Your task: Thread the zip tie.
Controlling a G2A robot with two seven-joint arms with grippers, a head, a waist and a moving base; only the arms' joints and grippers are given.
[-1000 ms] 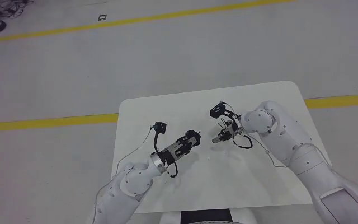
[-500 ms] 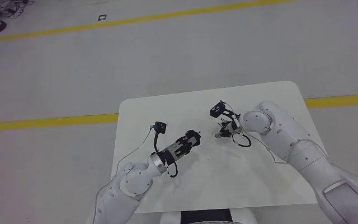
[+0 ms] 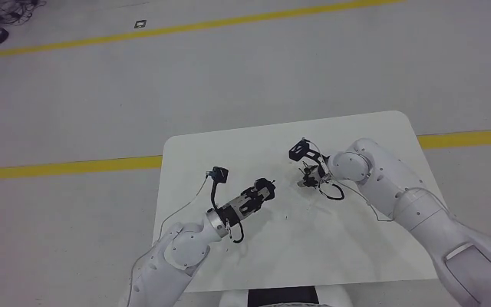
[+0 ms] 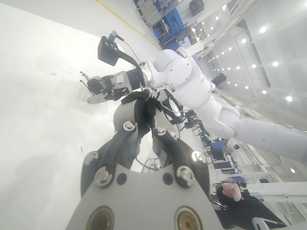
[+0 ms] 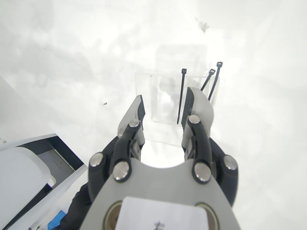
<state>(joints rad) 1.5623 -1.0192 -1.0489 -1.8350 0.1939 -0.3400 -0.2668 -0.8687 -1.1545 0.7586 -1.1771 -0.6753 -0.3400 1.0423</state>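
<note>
Our right hand (image 5: 165, 95), spread wide, has edged forward over the zip ties (image 5: 181, 94); our left hand (image 4: 144, 128) stays clamped on a black bundle (image 4: 144, 107).

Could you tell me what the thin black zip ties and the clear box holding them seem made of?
Thin black zip ties: likely nylon plastic, matte; slim strips standing without drooping.
Clear rectangular box: probably acrylic, glossy; see-through walls with bright edges.
</note>
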